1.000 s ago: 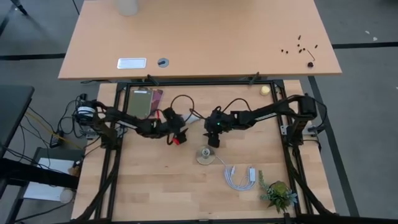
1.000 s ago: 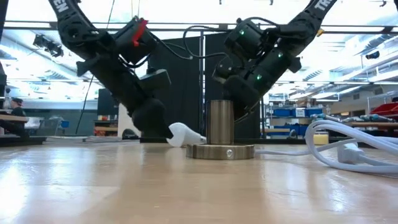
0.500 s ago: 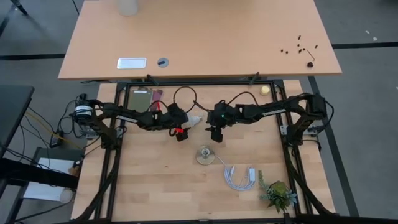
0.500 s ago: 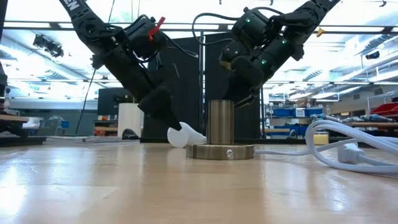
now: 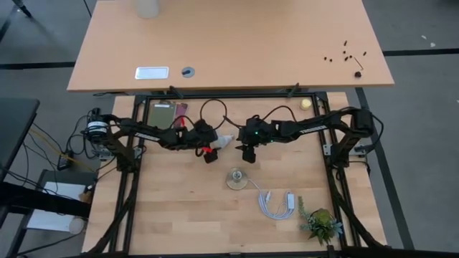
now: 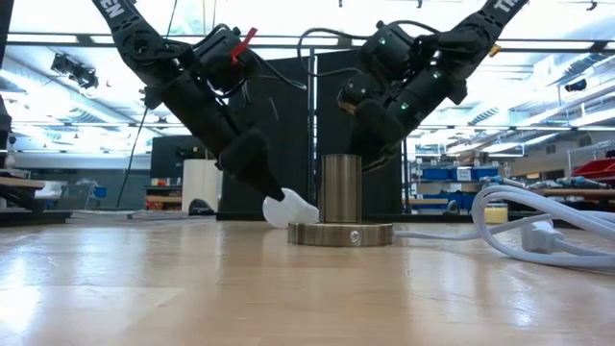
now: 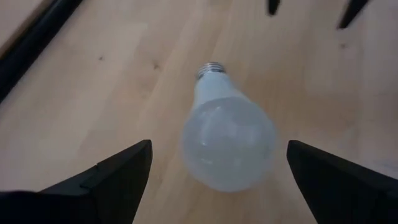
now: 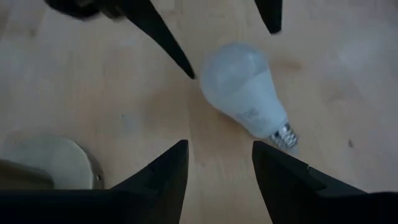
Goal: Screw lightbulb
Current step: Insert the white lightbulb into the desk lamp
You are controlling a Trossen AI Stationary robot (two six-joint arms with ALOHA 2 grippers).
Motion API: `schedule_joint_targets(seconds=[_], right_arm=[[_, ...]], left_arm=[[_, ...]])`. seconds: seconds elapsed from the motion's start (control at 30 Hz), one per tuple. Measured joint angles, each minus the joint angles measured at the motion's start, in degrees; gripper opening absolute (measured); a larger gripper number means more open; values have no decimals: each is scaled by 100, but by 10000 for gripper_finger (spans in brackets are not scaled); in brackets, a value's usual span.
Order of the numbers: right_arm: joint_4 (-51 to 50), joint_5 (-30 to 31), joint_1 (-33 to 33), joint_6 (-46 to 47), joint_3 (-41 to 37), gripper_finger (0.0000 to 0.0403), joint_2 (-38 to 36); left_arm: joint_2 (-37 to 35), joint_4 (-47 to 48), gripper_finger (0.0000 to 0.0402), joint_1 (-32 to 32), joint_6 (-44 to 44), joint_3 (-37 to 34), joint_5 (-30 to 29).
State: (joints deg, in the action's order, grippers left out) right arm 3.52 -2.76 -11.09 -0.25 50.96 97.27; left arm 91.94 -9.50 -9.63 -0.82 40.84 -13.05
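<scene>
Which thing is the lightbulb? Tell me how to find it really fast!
Look at the middle of the wooden table, between the left gripper and right gripper. The lightbulb lies there on its side, frosted white and round with a small silvery screw end. The socket nearby is a metal disc, and the cable is coiled.

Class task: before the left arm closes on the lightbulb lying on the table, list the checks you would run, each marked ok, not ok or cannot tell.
1. Left gripper open: ok.
2. Lightbulb lies between its fingers: ok.
3. Bulb lying free on the table, nothing holding it: ok.
4. Right gripper clear of the bulb: ok, it hangs above, not touching.
5. Socket unobstructed: ok.
6. Fingers low enough to grip: cannot tell.
</scene>
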Motion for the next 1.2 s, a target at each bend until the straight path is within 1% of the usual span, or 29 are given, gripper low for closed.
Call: schedule_joint_targets(seconds=[0.1,0.27,0.37,0.57,0.63,0.73,0.97,1.2], right_arm=[[109,4,-27,-259,-9,187,118],[400,33,-78,-1444,-9,187,289],[474,-52,-273,-1789,-8,187,291],[478,-783,-712,-1835,-7,187,291],[483,-933,-792,-1777,-7,188,293],[424,-977,-830,-1747,66,195,296],[205,-995,-916,-1941,385,217,298],[138,-990,-967,-2033,409,219,308]], left_arm=[[0,13,376,28,-146,0,143],[0,32,376,77,-236,0,181],[0,44,376,77,-239,0,170],[52,-28,376,77,-267,-4,21],[138,-185,376,79,-288,-2,-60],[295,-353,376,79,-428,-3,-76],[663,-721,376,79,-435,-2,-81],[814,-859,376,79,-603,-4,-153]])
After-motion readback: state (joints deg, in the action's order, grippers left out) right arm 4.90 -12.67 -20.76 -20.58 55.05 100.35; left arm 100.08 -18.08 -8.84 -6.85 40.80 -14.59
